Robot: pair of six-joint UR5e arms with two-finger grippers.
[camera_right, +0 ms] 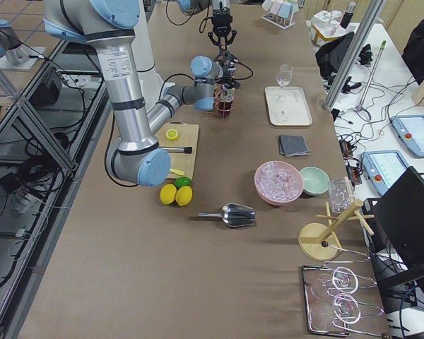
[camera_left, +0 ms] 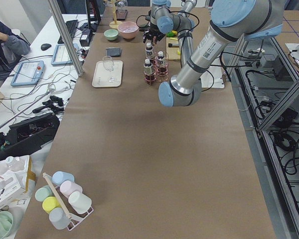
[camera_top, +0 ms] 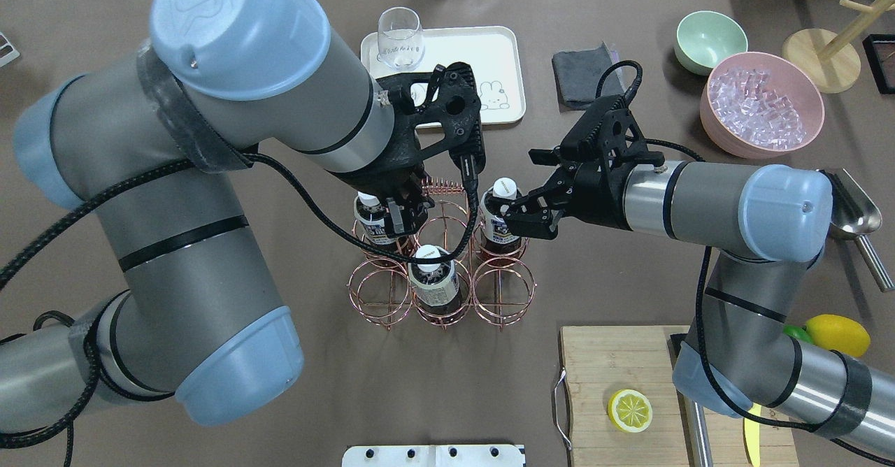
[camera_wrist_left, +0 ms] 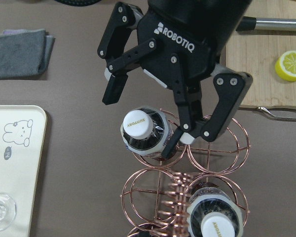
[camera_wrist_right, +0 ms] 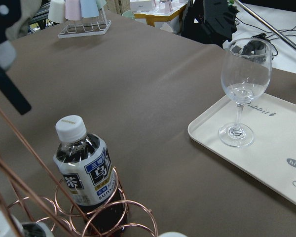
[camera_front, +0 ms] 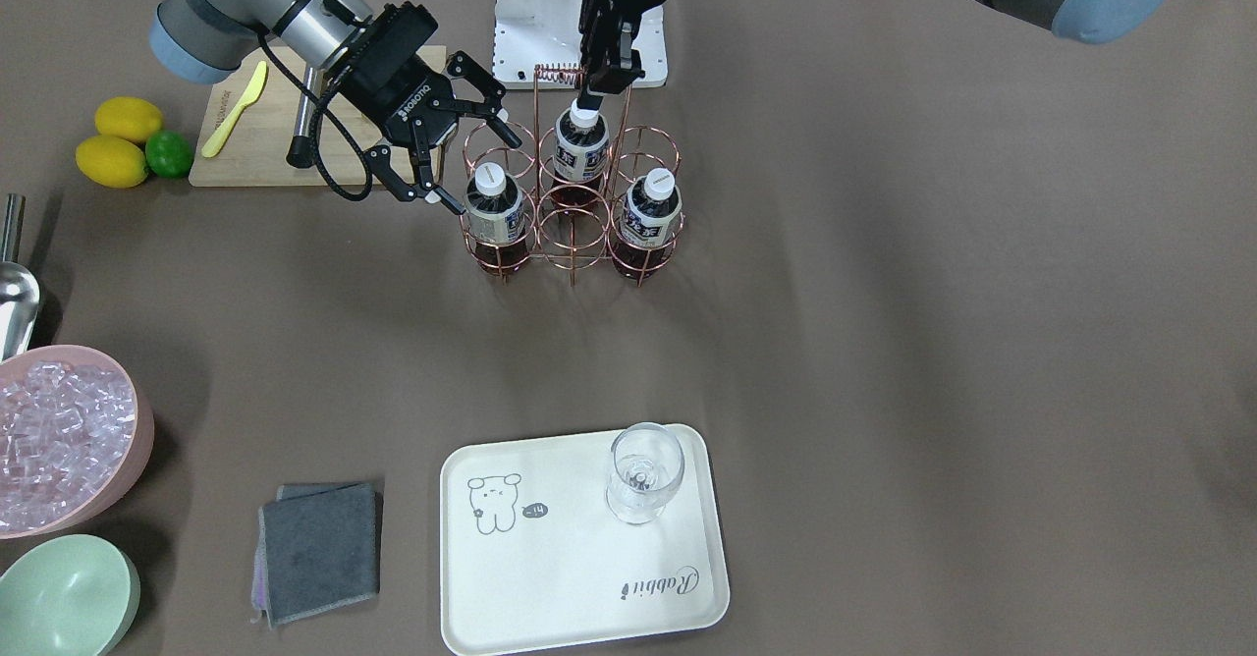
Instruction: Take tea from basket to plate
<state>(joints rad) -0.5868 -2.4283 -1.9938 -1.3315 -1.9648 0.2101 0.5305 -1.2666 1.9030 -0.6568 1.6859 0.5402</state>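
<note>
Three tea bottles stand in the copper wire basket (camera_front: 570, 236). My right gripper (camera_front: 484, 173) is open, with one finger on each side of the tea (camera_front: 494, 206) in the end ring; the left wrist view shows the tea (camera_wrist_left: 140, 131) between the fingers, apart from the pads. My left gripper (camera_front: 601, 86) hangs from above at the coiled handle (camera_front: 560, 73) and looks shut on the handle bar beside the coil. The cream plate (camera_front: 579, 577) lies at the table's far side and holds a wine glass (camera_front: 643, 474).
A wooden cutting board (camera_front: 255, 150) with a yellow knife lies behind my right arm, with two lemons (camera_front: 113, 160) and a lime beside it. A pink tub of ice (camera_front: 59, 440), a green bowl (camera_front: 64, 597), a grey cloth (camera_front: 319, 548) and a metal scoop (camera_front: 15, 293) lie towards my right.
</note>
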